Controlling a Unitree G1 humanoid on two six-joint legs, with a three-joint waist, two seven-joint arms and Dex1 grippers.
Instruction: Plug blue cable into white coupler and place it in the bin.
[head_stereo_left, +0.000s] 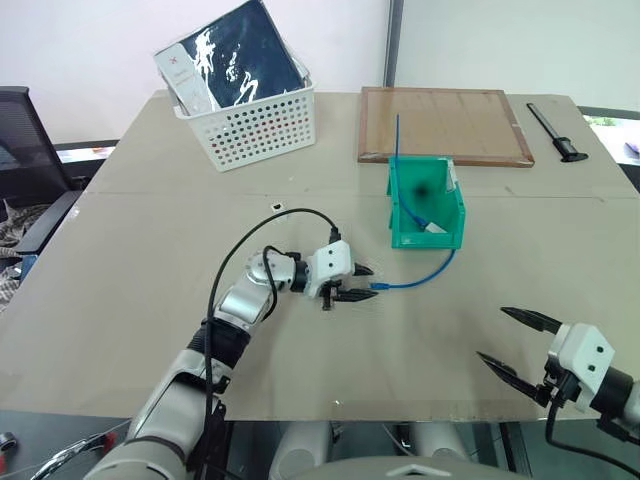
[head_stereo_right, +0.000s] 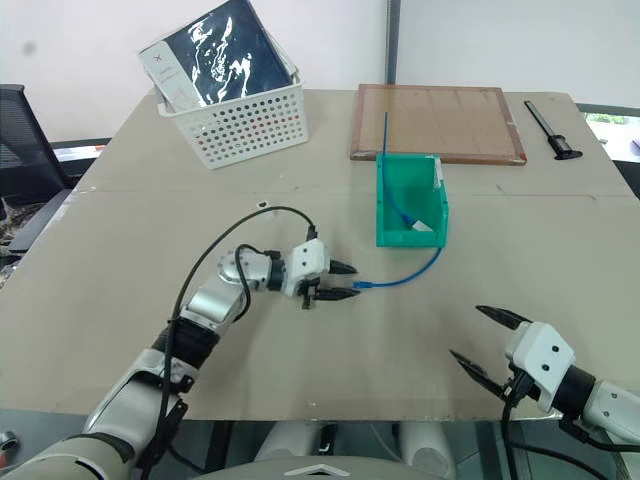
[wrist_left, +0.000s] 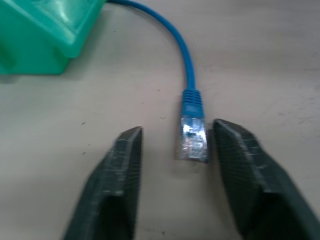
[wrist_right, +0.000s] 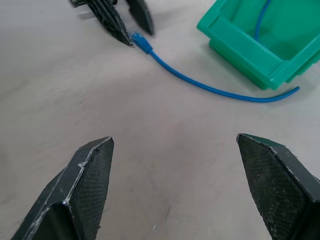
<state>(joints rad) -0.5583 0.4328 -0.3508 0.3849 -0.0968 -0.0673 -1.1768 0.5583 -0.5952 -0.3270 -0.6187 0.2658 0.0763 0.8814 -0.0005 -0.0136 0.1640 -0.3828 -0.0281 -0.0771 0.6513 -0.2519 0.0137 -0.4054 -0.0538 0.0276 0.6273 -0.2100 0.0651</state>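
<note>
From my head, I see my left gripper (head_stereo_left: 358, 282) low on the tan table (head_stereo_left: 150, 260). Its two fingers sit on either side of the plug end of the blue cable (head_stereo_left: 425, 275). The cable lies on the table and runs from my fingers toward my right. Then it bends toward the low front lip of the green bin (head_stereo_left: 426, 205) and stays outside. A small white piece (head_stereo_left: 433, 228) lies in the bin's front corner; I cannot tell if it is the coupler. My right gripper (head_stereo_left: 515, 340) is well apart, near the table's front edge on my right, with nothing in it and its fingers spread wide. A white basket (head_stereo_left: 255, 125) and a wooden board (head_stereo_left: 445, 125) sit at the far side.

From my left wrist, the clear plug (wrist_left: 193, 137) lies flat between my two fingers (wrist_left: 122, 175). It points back at my wrist. It is right next to one finger, with a gap to the other, so I am not squeezing it yet.

From my right wrist, my fingers (wrist_right: 87, 175) are far apart over bare table. The cable's long curve runs from my other gripper to the bin.
</note>
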